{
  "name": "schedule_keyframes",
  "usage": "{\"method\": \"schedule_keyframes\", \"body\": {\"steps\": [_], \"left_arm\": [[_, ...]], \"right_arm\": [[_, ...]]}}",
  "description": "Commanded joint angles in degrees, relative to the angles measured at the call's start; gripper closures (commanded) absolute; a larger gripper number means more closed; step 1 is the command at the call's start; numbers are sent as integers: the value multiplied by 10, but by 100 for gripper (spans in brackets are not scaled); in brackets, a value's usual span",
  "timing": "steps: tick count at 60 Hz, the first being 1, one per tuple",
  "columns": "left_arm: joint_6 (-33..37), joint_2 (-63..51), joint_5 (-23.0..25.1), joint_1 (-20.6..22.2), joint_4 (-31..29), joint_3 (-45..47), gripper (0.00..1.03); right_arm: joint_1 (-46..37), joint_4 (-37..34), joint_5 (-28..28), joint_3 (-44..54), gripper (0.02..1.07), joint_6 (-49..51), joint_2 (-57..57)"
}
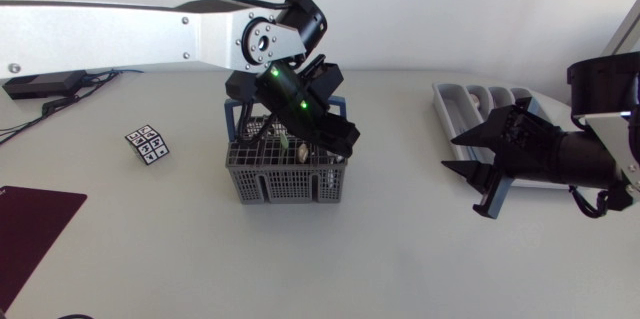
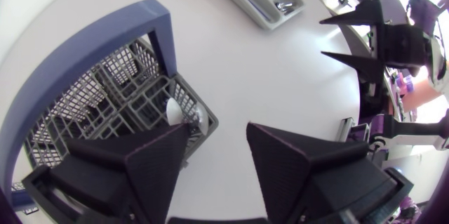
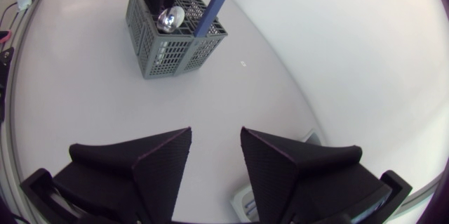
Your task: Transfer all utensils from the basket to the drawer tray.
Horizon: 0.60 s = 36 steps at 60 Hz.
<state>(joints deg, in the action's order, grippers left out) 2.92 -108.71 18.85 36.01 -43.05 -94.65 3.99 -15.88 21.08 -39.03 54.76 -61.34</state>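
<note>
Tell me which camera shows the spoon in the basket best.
The right wrist view: the spoon shows its shiny bowl in the basket. The left wrist view catches only part beside the left hand; in the head view the left arm covers it.

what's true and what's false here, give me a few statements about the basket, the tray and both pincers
1. The left pincer is open above the basket. True.
2. The right pincer is shut on a spoon. False: it is open and holds nothing, close to the drawer tray.
3. A spoon stands in the basket. True.
4. The basket's handle is red. False: it is blue; the basket itself is grey.
5. The basket sits inside the drawer tray. False: they stand apart on the table, with bare tabletop between them.
</note>
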Motion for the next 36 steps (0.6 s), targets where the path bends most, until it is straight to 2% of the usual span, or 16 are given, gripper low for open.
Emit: {"method": "schedule_keyframes", "body": {"steps": [1,8,27,36], "left_arm": [[-17,-21,4,-6,-7,-27,49],[-27,-41,4,-6,-7,-44,58],[-34,-48,2,-1,-13,-42,97],[-34,-47,3,-2,-18,-42,100]], "right_arm": [[14,-8,-5,24,53,-27,16],[30,-7,-10,39,53,-36,31],[41,-1,-20,61,53,-35,48],[42,1,-20,69,53,-34,55]]}}
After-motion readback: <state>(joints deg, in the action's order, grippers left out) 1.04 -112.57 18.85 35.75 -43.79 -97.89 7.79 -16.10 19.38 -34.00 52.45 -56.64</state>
